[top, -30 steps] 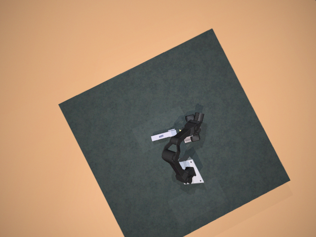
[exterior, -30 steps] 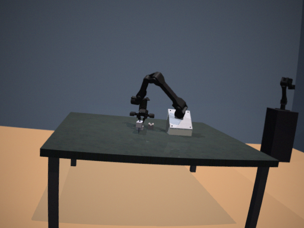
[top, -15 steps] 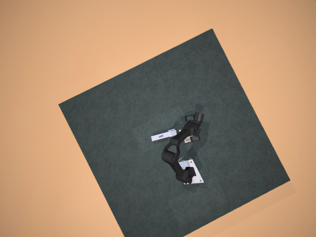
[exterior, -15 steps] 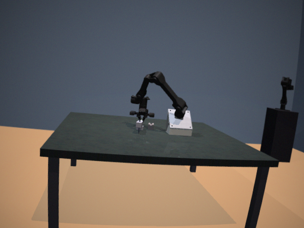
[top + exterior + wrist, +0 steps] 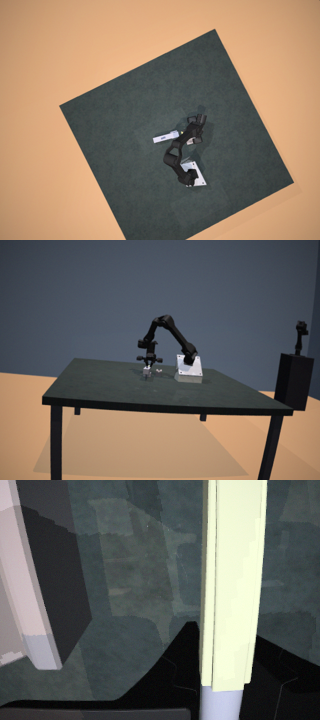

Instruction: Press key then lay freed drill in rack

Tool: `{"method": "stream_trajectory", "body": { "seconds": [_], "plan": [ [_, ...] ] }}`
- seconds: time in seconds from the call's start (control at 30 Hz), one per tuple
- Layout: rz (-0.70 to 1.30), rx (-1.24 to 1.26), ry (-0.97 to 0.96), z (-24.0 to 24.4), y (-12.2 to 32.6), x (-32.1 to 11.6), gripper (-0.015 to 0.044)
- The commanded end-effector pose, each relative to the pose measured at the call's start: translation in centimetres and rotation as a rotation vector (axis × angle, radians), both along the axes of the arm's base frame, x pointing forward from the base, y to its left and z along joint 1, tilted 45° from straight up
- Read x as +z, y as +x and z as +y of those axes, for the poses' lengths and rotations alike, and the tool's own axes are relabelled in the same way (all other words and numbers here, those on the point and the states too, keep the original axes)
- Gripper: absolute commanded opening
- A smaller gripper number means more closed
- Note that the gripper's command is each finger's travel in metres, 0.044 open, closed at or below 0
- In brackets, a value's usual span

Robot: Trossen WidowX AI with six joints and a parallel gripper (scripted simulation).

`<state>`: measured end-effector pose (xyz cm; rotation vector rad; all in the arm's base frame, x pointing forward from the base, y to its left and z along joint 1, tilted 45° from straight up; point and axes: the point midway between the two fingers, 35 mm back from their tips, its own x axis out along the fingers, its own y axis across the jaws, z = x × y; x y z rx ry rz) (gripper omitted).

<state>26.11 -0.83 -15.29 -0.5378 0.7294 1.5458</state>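
The drill is a long pale yellow bar with a grey round shank at the bottom of the wrist view. My gripper points down and is shut on the drill, a black finger on each side. The long white block lies beside it; I cannot tell whether the drill's far end is still inside. I cannot make out the key. The rack, pale with V-shaped notches in the exterior view, stands close beside my gripper, partly hidden under the arm from above.
The white sloped base carries my arm on the dark green table. A dark pedestal with another small black arm stands beyond the table's right edge.
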Motion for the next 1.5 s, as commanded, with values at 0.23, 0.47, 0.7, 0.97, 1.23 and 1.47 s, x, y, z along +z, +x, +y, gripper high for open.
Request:
{"method": "stream_trajectory", "body": {
  "seconds": [0.23,0.47,0.7,0.97,1.23,1.47],
  "plan": [
    [-0.005,0.000,-0.002,-0.4,0.0,0.5,0.0000],
    [-0.004,0.000,-0.002,-0.6,0.0,0.7,0.0000],
    [-0.004,0.000,-0.002,-0.7,0.0,1.0,0.0000],
    [-0.004,0.000,-0.002,-0.9,0.0,1.2,0.0000],
    [-0.004,0.000,-0.002,-1.1,0.0,1.5,0.0000],
    [-0.004,0.000,-0.003,-1.2,-0.1,1.6,0.0000]
  ]
}}
